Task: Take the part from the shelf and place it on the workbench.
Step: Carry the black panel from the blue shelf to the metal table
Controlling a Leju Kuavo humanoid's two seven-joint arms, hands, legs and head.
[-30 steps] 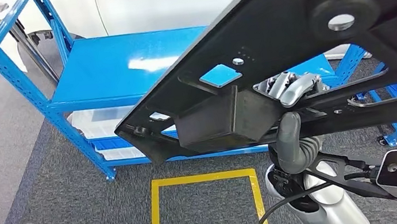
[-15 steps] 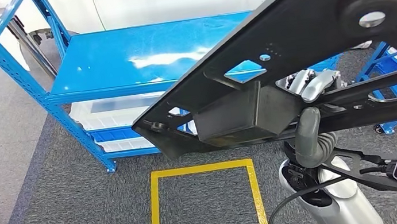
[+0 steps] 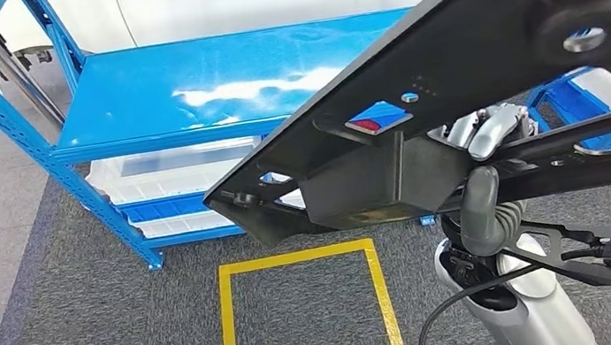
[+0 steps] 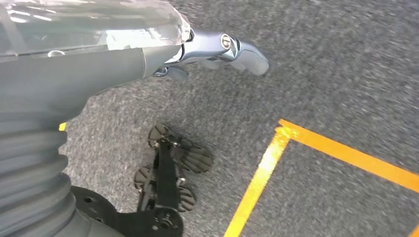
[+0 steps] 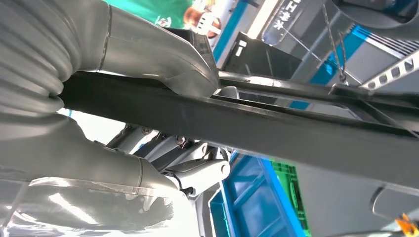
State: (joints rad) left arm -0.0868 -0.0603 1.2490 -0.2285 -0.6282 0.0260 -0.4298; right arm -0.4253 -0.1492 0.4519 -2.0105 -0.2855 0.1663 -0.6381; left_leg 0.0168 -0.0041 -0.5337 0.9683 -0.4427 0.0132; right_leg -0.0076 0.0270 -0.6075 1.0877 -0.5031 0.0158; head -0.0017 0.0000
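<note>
Carpet (image 3: 110,341), grey and speckled, is lying nearest beneath the robot, with a yellow tape square (image 3: 303,315) marked on it below and to the left of the right hand (image 3: 485,171). That hand is gripping a large black part (image 3: 465,53), its grey thumb pressing up against the underside while the silver fingers (image 3: 492,126) are wrapping over a bar of the frame. The part is being held in the air, tilted, rising to the right above the hand and stretching leftward past it; a boxy black block (image 3: 366,184) on its underside is sitting just left of the hand. The left hand (image 4: 217,52) is hanging over the carpet, holding nothing, fingers loosely apart. Beyond the right hand and the part, a blue shelf (image 3: 184,90) is standing, with clear plastic bins (image 3: 176,167) on its lower level.
</note>
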